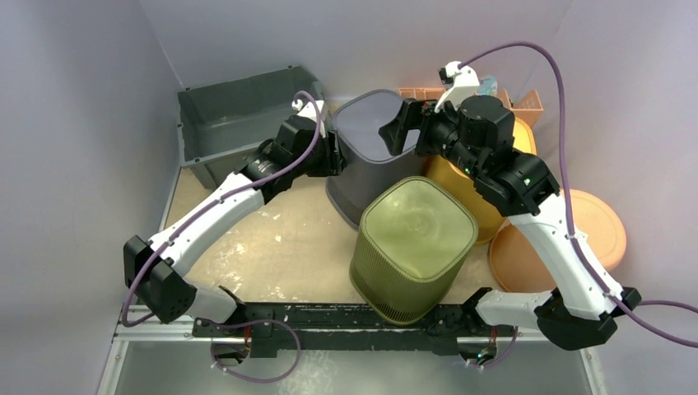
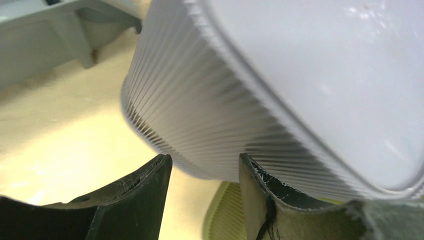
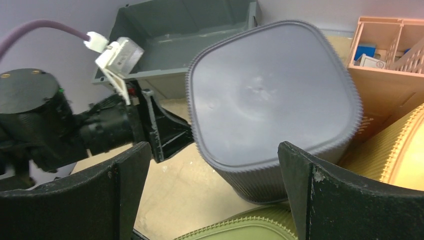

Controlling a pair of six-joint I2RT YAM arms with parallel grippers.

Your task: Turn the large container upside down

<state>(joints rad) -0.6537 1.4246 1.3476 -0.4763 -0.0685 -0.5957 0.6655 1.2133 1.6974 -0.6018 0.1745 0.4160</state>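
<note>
The large container (image 1: 366, 136) is grey and ribbed, and it stands at the back middle of the table with its flat closed base (image 3: 270, 90) facing up, slightly tilted. My left gripper (image 1: 333, 156) is at its left wall, open. In the left wrist view the ribbed wall (image 2: 200, 115) lies just past the fingertips of that gripper (image 2: 205, 157), and its lower edge, table and part of the olive container show between the jaws. My right gripper (image 1: 395, 127) hangs over the container's right side. It (image 3: 214, 145) is wide open and holds nothing.
An olive ribbed container (image 1: 416, 243) stands base-up in front of the grey one. A yellow-orange tub (image 1: 461, 185) and an orange round lid (image 1: 597, 230) are on the right. A grey bin (image 1: 239, 123) sits back left and an orange organiser (image 3: 385, 55) back right.
</note>
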